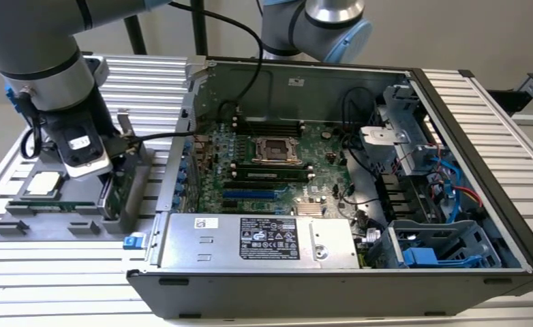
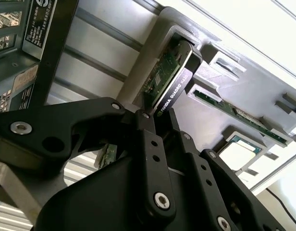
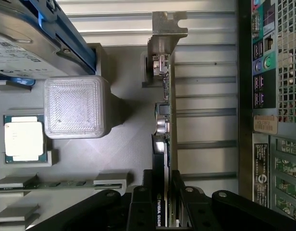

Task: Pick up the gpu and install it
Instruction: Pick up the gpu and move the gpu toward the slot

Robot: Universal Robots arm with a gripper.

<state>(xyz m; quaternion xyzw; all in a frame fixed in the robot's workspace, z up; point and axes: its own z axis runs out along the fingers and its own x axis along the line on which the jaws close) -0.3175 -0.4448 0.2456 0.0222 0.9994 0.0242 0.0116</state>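
Gripper (image 3: 162, 195) clamps narrow on the gpu (image 3: 163, 115), the card standing on edge in its grey holder (image 1: 144, 187), on the exterior view's left of the computer case (image 1: 339, 296).

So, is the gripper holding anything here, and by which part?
The gripper appears clamped on the gpu, one finger on each face, around the middle of its length; the card stands in the grey holder.

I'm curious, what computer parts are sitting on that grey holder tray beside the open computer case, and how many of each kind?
Black-faced green graphics card with silver metal bracket: 1
Square silver processor chip: 1
Narrow green memory stick: 1
Silver hard drive in blue frame: 1
Total: 4
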